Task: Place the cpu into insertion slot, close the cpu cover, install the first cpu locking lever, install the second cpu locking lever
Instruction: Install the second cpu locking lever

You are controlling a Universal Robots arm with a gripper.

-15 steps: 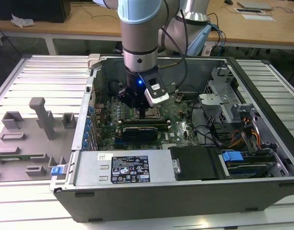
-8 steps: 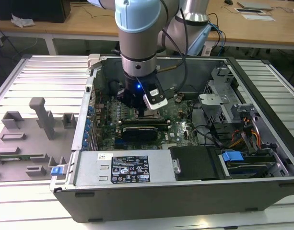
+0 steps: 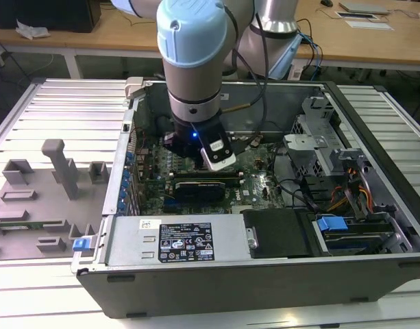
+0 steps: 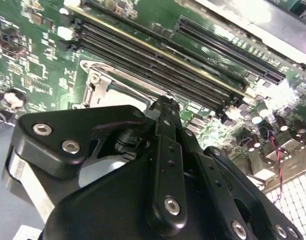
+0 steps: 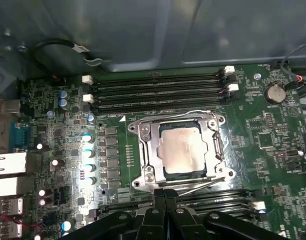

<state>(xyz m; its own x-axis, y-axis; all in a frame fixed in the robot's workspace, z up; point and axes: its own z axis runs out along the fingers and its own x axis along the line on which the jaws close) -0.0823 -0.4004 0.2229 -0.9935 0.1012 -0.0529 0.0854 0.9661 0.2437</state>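
Note:
The cpu (image 5: 185, 150), a dull silver square, lies in the insertion slot (image 5: 165, 175) on the green motherboard. The cpu cover (image 5: 144, 150), a silver frame, lies flat around it. One thin wire lever (image 5: 192, 113) runs along the socket edge by the memory slots. Another lever (image 5: 202, 184) runs along the opposite edge, just in front of my fingertips. My gripper (image 5: 165, 194) is shut, its black fingers pressed together with nothing visible between them. In the second wrist view the gripper (image 4: 165, 102) tip hovers at the socket's metal corner (image 4: 95, 80). In the exterior view the arm (image 3: 196, 68) reaches down into the open computer case.
Long black memory slots (image 5: 157, 92) flank the socket on two sides. The case wall (image 5: 143, 35) rises beyond them. A black card (image 3: 199, 185), the power supply (image 3: 175, 240), drive cage (image 3: 360, 226) and loose cables (image 3: 299, 188) crowd the case. A grey fixture tray (image 3: 38, 199) lies on the exterior view's left.

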